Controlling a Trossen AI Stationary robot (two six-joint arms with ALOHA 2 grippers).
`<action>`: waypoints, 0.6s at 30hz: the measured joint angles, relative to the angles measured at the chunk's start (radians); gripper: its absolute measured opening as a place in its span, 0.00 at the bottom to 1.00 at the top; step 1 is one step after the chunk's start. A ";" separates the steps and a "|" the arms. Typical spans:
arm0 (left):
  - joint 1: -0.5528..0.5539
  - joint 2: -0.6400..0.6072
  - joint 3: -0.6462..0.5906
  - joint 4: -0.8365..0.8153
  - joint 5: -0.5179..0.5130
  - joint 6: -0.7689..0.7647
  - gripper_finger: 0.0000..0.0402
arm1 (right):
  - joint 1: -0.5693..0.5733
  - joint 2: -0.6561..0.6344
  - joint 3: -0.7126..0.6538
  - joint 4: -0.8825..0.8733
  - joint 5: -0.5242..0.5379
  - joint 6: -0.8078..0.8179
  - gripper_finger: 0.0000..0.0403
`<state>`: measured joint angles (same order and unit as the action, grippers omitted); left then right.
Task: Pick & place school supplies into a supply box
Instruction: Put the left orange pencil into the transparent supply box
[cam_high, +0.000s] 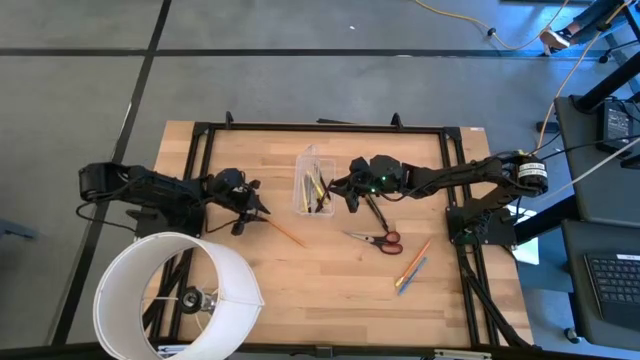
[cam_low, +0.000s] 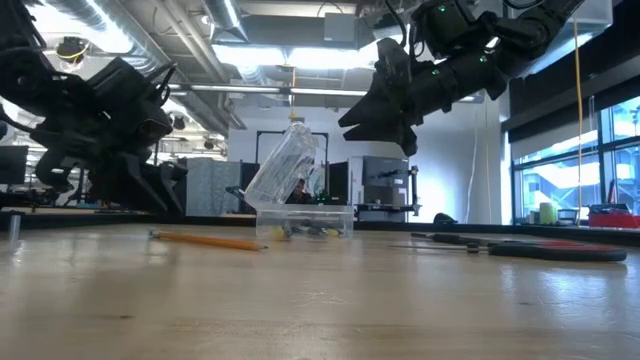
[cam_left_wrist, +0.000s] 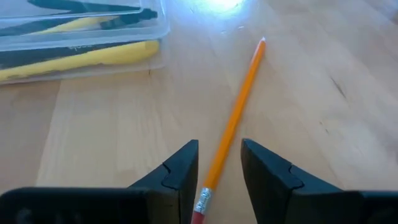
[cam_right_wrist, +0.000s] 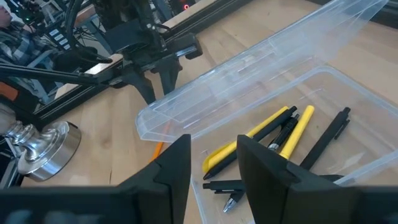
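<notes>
Left end effector hovers low over the desk with its fingers spread, the eraser end of an orange pencil lying in the gap between them; neither finger appears to touch it, though the wrist view cuts that end off. The pencil lies flat on the wood, just beside the supply box, its tip pointing away from the left arm.

Right end effector hangs above the open supply box, fingers apart and empty. Inside the box lie yellow pens and black pens, and its clear lid stands tilted up on the side toward the left arm.

Farther along the desk, on the right arm's side, the red-handled scissors lie flat, well apart from the box. Near them rest an orange pencil and a blue one, side by side. A large white cylinder stands at the desk's near corner on the left arm's side.
</notes>
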<state>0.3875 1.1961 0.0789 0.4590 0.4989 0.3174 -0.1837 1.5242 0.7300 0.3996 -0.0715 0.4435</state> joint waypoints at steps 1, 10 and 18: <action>0.003 0.000 -0.005 0.013 0.006 -0.002 0.28 | 0.000 0.000 0.000 0.000 0.000 0.000 0.33; 0.016 0.037 -0.010 0.047 0.009 -0.007 0.28 | 0.000 0.000 0.000 0.000 0.000 -0.002 0.33; 0.016 0.123 -0.010 0.123 0.011 -0.015 0.27 | 0.000 0.000 0.000 0.000 0.000 -0.005 0.33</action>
<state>0.4034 1.3192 0.0689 0.5820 0.5098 0.3019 -0.1841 1.5245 0.7300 0.3996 -0.0711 0.4389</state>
